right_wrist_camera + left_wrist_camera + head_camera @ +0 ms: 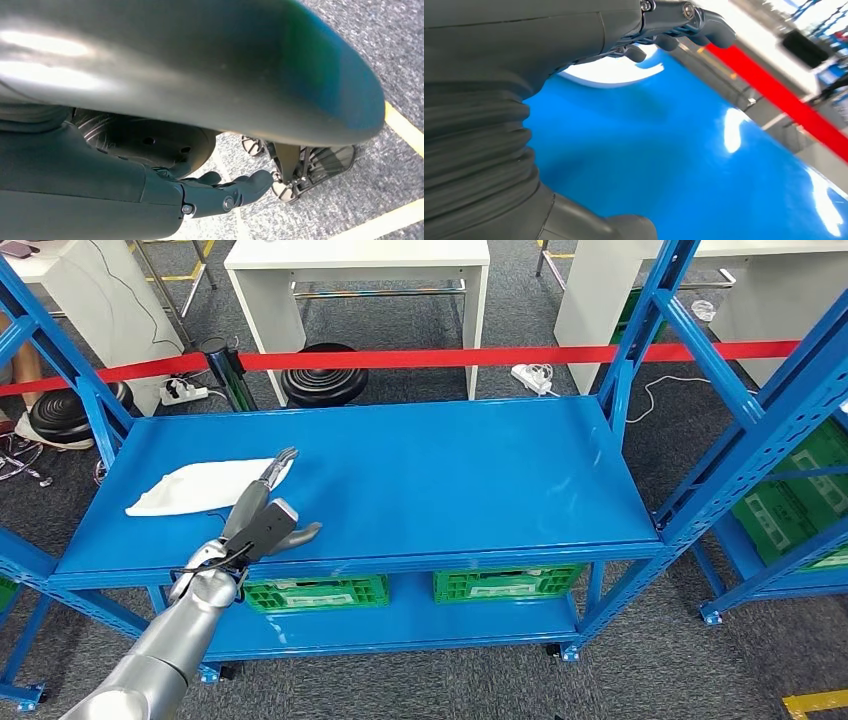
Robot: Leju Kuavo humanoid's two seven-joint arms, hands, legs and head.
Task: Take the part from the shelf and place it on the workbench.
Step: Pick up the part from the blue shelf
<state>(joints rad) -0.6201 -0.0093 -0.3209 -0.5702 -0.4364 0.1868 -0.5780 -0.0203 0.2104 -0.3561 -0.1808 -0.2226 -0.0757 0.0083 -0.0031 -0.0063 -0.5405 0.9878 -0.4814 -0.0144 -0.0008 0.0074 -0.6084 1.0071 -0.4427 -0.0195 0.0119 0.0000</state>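
The part is a flat white piece (195, 487) lying at the left of the blue shelf's top board (430, 480). My left hand (268, 510) reaches over the board's front edge with its fingers spread and nothing in it. Its fingertips are at the part's right end; whether they touch it I cannot tell. In the left wrist view the dark fingers (684, 22) hover just above the white part (614, 72). My right hand (220, 192) hangs beside me over grey carpet, its fingers loosely extended and holding nothing.
Two green crates (315, 592) (505, 582) sit on the lower shelf. Blue uprights (640, 340) frame the shelf's right end, and a second rack with green boxes (800, 510) stands to the right. A red barrier tape (480, 357) and white tables (360, 260) lie behind.
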